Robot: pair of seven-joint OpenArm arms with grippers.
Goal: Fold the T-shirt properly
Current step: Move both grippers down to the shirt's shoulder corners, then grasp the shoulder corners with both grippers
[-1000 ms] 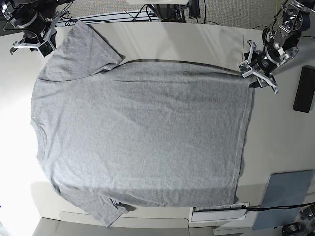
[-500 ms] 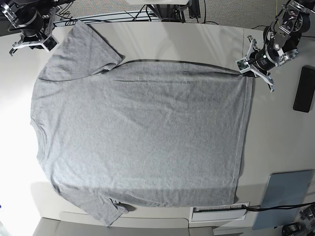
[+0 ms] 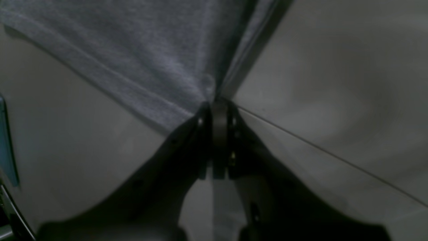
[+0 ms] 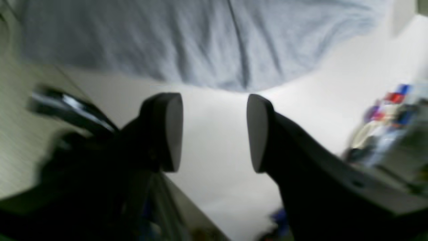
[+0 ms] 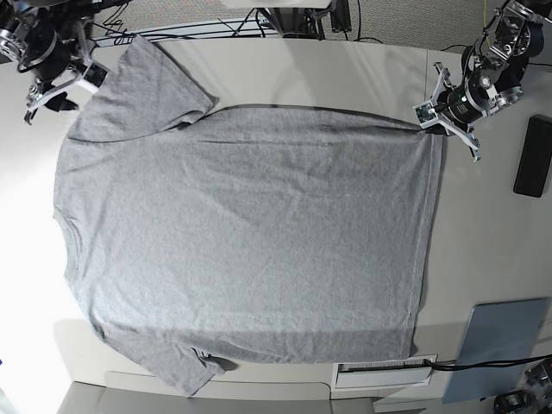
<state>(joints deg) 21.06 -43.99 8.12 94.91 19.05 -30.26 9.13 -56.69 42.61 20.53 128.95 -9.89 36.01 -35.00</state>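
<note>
R gripper (image 5: 53,89) sits at far-left top corner of base view, just off the sleeve edge of the T-shirt (image 5: 250,233); not touching cloth. Wrist view: its fingers (image 4: 170,130) stand well apart w/ nothing between, bare table under the gap, grey fabric edge lying just beyond the tips. Pic is blurred.

T-shirt lies flat, spread across the table (image 5: 345,73), plain side up, neck toward left, hem toward right, sleeves at top-left & bottom-left.

L gripper (image 5: 434,125) at right, on the hem's top corner. Wrist view: jaws clamped tight on that T-shirt (image 3: 140,57) corner, cloth pulled to a pinch at the L gripper (image 3: 215,103) tips.

Far right: black flat object (image 5: 534,156), grey-blue pad (image 5: 500,345) below it.
</note>
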